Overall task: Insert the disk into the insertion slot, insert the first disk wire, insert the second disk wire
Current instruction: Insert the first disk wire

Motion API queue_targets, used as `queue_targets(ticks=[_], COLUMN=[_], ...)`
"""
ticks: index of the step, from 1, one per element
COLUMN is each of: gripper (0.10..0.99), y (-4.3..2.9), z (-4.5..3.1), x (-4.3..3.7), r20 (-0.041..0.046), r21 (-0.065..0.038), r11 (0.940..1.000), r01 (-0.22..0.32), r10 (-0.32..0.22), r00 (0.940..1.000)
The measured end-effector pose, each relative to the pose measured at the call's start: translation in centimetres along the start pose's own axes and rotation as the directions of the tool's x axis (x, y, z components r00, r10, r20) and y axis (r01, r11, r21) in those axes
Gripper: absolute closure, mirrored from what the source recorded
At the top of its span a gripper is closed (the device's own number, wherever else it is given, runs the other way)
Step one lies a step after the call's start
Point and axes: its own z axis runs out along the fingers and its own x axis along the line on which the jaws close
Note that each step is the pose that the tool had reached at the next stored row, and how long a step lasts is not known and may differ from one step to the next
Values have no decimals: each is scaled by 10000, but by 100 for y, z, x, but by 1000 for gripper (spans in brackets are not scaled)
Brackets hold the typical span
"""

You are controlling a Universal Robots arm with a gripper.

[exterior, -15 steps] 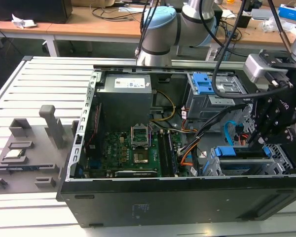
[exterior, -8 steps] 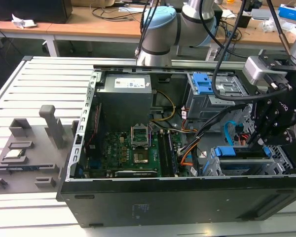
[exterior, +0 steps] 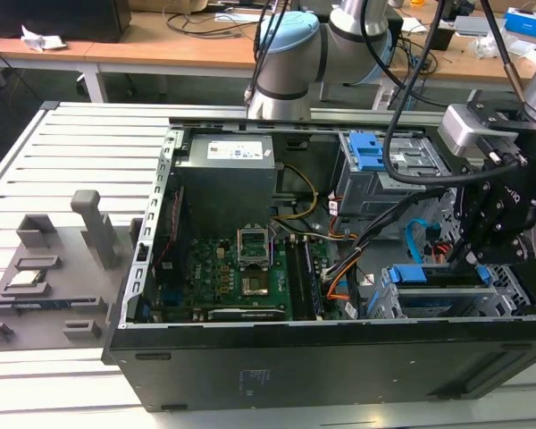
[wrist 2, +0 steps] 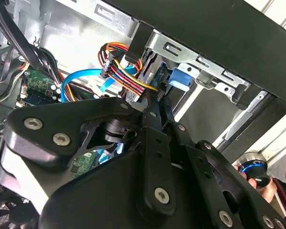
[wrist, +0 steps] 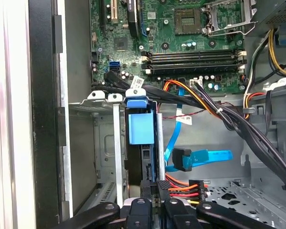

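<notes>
Jaws pinch one wire plug (wrist: 180, 185) beside one blue-framed disk (wrist: 142, 129)

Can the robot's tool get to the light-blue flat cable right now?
Probably yes. The light-blue flat cable lies uncovered in open space beside the disk, and the tool sits close by, at the plug of the orange-red-black wires.

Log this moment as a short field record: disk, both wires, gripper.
disk: disk in its blue carrier, seated in the insertion slot
first disk wire: first disk wire, plug end at the disk's edge, held by the gripper
second disk wire: second disk wire, plug end loose beside the slot, apart from the disk
gripper: gripper shut on the first disk wire's plug end
</notes>
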Motion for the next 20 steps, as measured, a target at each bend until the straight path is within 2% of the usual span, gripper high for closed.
queue_targets(ticks=[3,4,5,7,8,12,13,14,15,20], gripper=[918,906,843,843,843,843,859,980,980,980], y=[0,0,0,1,4,12,16,19,20,21], z=[2,3,2,-15,-86,-272,-386,-468,-495,-503], x=[-1,-1,-1,1,4,3,1,3,5,5], r20=[5,6,4,1,0,2,2,2,2,2], r21=[-1,-2,-1,0,0,0,0,0,-1,-1], r11=[10000,10000,10000,10000,10000,10000,10000,10000,10000,10000], r01=[0,0,0,-1,-1,-1,-1,0,0,0], r10=[0,0,0,1,1,1,1,0,0,0], r00=[10000,10000,10000,10000,10000,10000,10000,10000,10000,10000])
